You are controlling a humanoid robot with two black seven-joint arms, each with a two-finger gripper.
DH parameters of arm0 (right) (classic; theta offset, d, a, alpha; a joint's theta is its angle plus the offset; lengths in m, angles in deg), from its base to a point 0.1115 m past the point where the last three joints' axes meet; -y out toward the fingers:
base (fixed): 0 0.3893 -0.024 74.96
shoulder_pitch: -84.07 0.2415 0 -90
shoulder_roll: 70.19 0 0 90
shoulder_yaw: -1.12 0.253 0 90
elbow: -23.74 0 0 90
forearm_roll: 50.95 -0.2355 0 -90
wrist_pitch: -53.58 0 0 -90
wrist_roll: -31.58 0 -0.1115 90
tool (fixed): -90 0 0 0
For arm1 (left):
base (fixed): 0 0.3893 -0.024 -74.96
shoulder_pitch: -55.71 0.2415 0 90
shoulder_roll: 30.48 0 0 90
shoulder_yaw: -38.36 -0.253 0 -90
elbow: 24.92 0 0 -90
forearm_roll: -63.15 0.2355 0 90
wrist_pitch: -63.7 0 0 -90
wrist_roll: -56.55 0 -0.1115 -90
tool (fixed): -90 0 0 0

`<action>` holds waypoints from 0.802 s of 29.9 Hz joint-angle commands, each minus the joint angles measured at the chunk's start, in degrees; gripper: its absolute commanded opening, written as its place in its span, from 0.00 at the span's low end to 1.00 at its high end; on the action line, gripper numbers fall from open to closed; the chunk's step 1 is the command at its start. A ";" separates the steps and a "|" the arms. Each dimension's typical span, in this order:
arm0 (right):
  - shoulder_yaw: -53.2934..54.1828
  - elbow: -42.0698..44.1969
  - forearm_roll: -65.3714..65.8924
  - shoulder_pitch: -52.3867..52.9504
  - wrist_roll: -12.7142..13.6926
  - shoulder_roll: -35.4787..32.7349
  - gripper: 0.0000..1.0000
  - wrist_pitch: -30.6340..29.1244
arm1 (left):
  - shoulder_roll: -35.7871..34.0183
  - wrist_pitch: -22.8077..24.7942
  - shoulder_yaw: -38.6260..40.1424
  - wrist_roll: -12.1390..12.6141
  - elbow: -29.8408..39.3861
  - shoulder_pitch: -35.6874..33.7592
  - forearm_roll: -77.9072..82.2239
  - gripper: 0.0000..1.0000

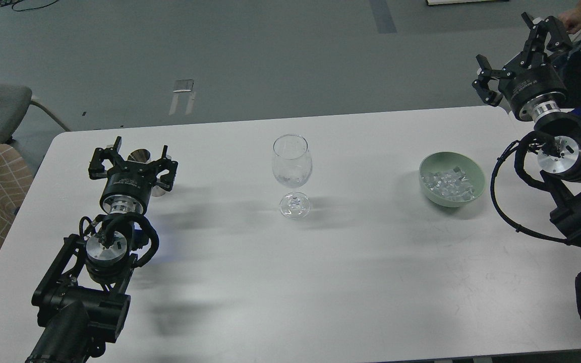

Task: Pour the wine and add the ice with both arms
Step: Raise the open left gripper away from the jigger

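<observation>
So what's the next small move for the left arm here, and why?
Probably lift the left gripper back away from the small metal cup. Its fingers look spread above the cup, mostly hiding it. The wine glass stands upright, apart, with little liquid in it, so pouring likely comes first. The ice waits in the green bowl.

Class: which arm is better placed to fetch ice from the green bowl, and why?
The right. Its open pincer is raised on the bowl's side of the table; the left pincer sits above a metal cup, across the wine glass.
</observation>
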 commanded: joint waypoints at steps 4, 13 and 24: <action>0.30 -0.41 -0.15 -0.01 0.00 0.02 1.00 -0.08 | -1.01 -1.62 0.14 0.10 10.12 1.32 0.00 0.97; 0.03 -3.58 0.03 -0.10 0.00 -0.86 1.00 0.01 | -8.12 -5.93 -1.09 0.97 14.97 -4.46 3.68 0.98; -2.86 -4.37 4.93 -0.10 0.09 -3.06 1.00 1.59 | -17.18 -7.34 -12.43 2.56 5.74 -16.96 12.30 0.98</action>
